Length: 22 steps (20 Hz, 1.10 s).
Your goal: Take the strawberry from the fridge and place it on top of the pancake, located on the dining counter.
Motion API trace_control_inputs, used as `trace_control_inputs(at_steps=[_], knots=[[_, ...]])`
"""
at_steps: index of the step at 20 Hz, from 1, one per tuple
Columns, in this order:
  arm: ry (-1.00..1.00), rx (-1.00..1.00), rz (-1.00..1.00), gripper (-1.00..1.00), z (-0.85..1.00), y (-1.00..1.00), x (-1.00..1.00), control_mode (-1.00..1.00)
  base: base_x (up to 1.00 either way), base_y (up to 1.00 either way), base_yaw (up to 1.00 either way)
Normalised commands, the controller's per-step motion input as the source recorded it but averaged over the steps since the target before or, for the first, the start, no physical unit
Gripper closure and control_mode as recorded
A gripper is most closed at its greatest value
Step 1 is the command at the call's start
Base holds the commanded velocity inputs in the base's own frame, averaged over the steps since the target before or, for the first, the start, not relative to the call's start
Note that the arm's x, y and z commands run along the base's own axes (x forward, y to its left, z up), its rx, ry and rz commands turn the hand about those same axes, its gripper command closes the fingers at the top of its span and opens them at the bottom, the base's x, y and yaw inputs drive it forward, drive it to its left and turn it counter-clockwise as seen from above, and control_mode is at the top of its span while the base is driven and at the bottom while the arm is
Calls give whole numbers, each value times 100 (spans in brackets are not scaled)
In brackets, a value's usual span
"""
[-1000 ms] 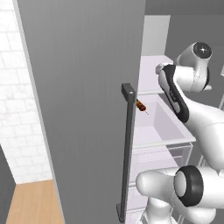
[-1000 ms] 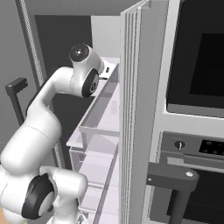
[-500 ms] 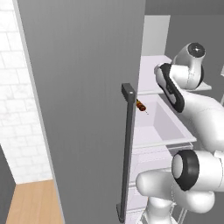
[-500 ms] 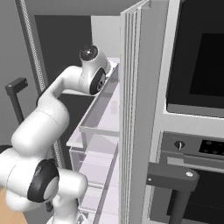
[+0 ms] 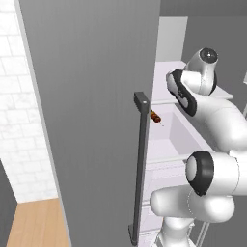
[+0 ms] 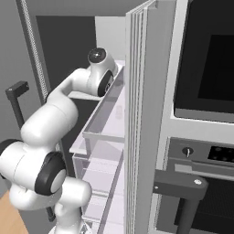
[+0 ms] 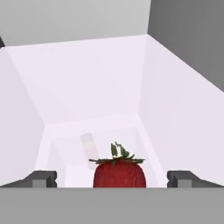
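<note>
In the hand view the strawberry (image 7: 119,171) sits low in the middle of the picture, dark red with green leaves on top, resting on the pale floor of a white-walled fridge (image 5: 91,120) compartment. The pincer (image 7: 113,179) stands wide apart: its two dark fingertips (image 7: 41,178) rise at the far left and far right of the bottom edge, with the berry between them and touching neither. A faint pale streak shows through the shelf floor just behind the berry.

In the left base view the grey fridge door, swung open, fills the left and middle, its long dark bar handle (image 5: 140,164) running down its edge. Beyond the handle a small brown-red and orange sausage-like item (image 5: 155,116) lies on a white shelf. The white arm bends from the lower right and reaches into the fridge interior at shelf height.

In the right base view the arm reaches in above a clear drawer (image 6: 106,119). To the right of the fridge stands a built-in oven (image 6: 205,73) with a dark glass front, the fridge door's dark handle in front of it.
</note>
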Motion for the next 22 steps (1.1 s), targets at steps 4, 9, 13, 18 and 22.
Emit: trace_control_inputs(at_steps=[4, 9, 13, 18, 22], knots=[[0, 0, 0, -100, -10, 0, 4, -100, 0, 0, 0], [0, 0, 0, -100, -10, 0, 0, -100, 0, 0, 0], [0, 0, 0, -100, -11, 0, 9, -100, 0, 0, 0], [0, 0, 0, -100, -14, 0, 20, -100, 0, 0, 0], [6, 0, 0, 100, -24, 0, 6, -100, 0, 0, 0]])
